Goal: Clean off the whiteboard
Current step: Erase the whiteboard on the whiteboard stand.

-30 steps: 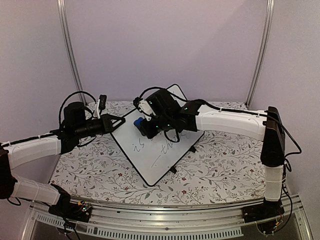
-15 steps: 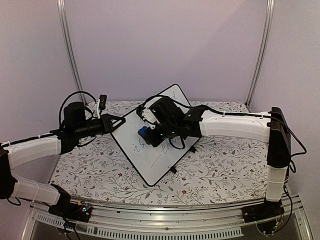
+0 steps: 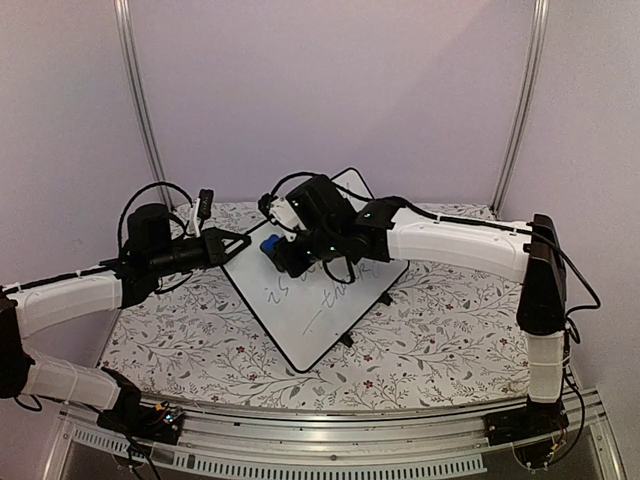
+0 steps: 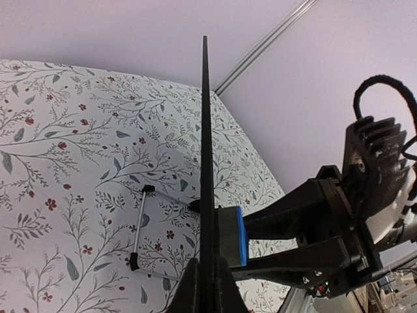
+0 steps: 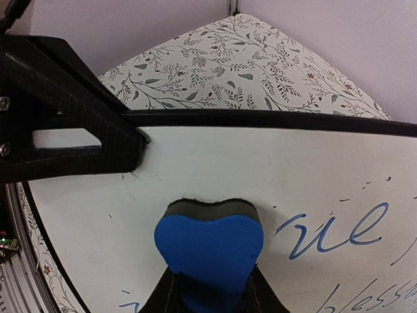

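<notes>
back up the whiteboard toward its upper-left rim goes the blue eraser, clamped in the right gripper and pressed flat on the board. left gripper pinches that same rim just beside it. the board stands tilted at the middle of the table, nearer the far edge; its written surface stretches away lower right.

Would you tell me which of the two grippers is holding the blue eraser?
The right gripper, pressing the blue eraser against the whiteboard; the left gripper only clamps its edge.

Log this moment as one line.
left hand: shut on whiteboard edge | right hand: shut on blue eraser | eraser against board | writing: visible
</notes>
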Action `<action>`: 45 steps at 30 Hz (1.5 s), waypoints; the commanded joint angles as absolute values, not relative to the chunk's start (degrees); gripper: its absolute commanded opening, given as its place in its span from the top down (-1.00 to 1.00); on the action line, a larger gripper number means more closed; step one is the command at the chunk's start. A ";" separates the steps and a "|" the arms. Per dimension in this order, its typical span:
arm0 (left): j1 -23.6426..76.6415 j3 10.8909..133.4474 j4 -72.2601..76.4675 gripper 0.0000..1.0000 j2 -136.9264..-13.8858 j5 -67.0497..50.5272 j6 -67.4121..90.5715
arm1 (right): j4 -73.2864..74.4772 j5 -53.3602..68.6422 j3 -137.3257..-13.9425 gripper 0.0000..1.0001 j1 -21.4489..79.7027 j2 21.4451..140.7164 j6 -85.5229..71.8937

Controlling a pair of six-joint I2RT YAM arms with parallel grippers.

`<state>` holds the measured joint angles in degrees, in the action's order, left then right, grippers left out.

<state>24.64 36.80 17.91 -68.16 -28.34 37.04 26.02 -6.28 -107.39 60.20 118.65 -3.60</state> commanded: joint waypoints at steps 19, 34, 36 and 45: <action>26.15 37.17 21.97 1.00 -67.01 -33.26 36.13 | 27.95 -5.31 -105.18 1.00 60.29 116.99 -2.94; 26.14 37.24 21.80 1.00 -66.80 -33.38 36.08 | 29.32 -9.34 -98.10 1.00 58.77 116.63 -2.85; 26.14 37.19 21.93 1.00 -66.80 -33.45 36.10 | 28.33 -9.22 -95.28 1.00 58.55 115.25 -3.47; 26.11 37.23 22.06 1.00 -66.80 -33.64 36.23 | 26.51 -6.78 -96.65 1.00 57.52 114.63 -3.72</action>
<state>24.64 36.80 17.78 -68.16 -28.29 37.15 25.52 -6.94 -94.83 59.22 113.06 -3.20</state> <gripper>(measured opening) 0.044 0.266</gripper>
